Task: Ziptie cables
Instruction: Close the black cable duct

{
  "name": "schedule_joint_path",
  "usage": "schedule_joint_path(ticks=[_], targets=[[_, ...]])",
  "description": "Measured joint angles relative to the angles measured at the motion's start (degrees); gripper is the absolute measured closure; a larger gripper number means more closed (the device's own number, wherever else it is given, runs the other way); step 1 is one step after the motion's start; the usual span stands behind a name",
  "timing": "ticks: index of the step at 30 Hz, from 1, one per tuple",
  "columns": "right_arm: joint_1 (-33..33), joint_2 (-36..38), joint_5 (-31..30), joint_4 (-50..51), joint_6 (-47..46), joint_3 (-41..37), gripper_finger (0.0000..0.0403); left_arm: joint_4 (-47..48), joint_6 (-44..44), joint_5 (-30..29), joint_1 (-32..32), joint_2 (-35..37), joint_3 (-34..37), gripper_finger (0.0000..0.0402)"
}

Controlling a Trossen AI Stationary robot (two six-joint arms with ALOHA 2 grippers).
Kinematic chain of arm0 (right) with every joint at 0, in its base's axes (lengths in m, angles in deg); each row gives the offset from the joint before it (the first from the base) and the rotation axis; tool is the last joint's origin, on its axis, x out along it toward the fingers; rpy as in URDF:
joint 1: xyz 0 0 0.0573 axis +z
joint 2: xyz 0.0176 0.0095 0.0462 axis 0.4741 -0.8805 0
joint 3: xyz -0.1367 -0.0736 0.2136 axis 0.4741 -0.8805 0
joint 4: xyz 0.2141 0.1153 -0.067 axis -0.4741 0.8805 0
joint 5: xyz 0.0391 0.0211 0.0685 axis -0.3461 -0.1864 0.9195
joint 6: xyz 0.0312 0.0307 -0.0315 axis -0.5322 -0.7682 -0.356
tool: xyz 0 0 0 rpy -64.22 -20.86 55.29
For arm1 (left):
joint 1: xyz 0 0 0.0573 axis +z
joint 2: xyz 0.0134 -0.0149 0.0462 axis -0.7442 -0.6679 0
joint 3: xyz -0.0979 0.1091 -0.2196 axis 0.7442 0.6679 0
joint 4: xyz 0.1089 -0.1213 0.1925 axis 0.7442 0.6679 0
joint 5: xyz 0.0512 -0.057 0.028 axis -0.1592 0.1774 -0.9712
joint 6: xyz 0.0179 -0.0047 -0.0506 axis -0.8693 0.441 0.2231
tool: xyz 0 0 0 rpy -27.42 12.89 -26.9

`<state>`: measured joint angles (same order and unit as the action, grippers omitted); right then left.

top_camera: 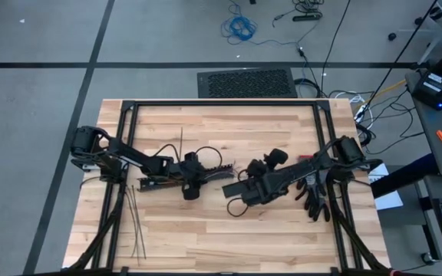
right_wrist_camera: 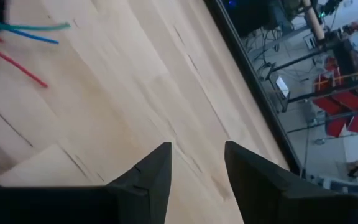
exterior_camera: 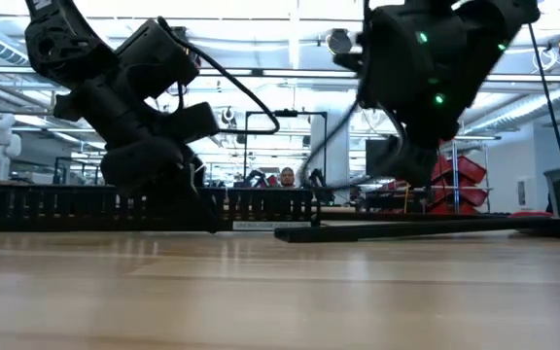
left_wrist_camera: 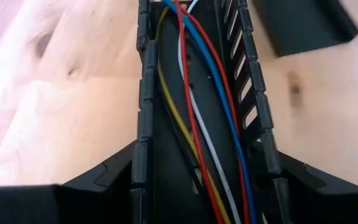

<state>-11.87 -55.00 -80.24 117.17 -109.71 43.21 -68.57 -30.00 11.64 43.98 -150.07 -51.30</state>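
The cables, red, blue, white and yellow wires, lie lengthwise inside the long black slotted duct, which rests flat on the wooden table. Their loose ends show in the right wrist view. My left gripper is down on the duct, one finger at each side wall. My right gripper is open and empty, over bare wood just right of the duct's end. The zipties lie on the table near its front left; one more ziptie lies behind the duct. My left gripper has the duct between its two fingers, one finger against the outside of one slotted side wall and the other against the opposite wall. The fingers come from above and lie across the duct. The duct stays on the table.
A flat black cover strip lies beside the right gripper. Black gloves lie at the right edge. The black table frame runs along the far edge. Bare wood lies toward the near edge.
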Motion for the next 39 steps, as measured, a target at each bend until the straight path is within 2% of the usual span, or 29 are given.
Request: schedule_joint_path(ticks=[5, 11, 19, 22, 24, 26, 30, 33, 39], targets=[[0.07, 0.0, 1.59, -0.03, -2.28, -1.25, 0.0261, -0.17, -2.77, 2.18, -0.05, 0.02, -0.99, 0.0103], [0.26, 0.0, -0.11, -1.53, -2.24, -1.25, 0.0261, 0.56, -1.33, 6.15, 1.12, 0.53, -1.11, 0.005], [1.45, 2.93, -6.88, -0.43, -3.36, -1.36, 0.0261, 0.06, -5.05, 2.1, 1.41, 9.5, -5.0, 0.0045], [3.34, 7.25, -10.79, 0.2, -4.97, -3.57, 0.0261, -0.26, -5.99, -0.34, 1.59, 12.82, -5.62, 0.0045], [3.91, 11.77, -9.83, -1.0, -5.17, -6.86, 0.0261, -0.27, -5.66, -0.68, 1.76, 13.68, -5.75, 0.0045], [3.9, 17.16, -4.35, -4.78, -1.17, -11.09, 0.0261, 0.37, -4.19, -0.74, 1.77, 13.67, -5.66, 0.0045], [2.58, 27.99, 16.32, -20.98, 18.36, -20.47, 0.0261, 0.26, -2.71, -0.74, 1.47, 12.06, -5.66, 0.0045], [0.36, 33.07, 28.26, -31.22, 27.32, -25.18, 0.0261, 0.11, -2.25, -0.99, 1.24, 10.3, -5.66, 0.0045], [-6.25, 32.62, 42.66, -27.76, 36.52, -26.63, 0.0246, 0.07, -1.27, -3.77, 1.26, 7.72, -5.66, 0.0045]])
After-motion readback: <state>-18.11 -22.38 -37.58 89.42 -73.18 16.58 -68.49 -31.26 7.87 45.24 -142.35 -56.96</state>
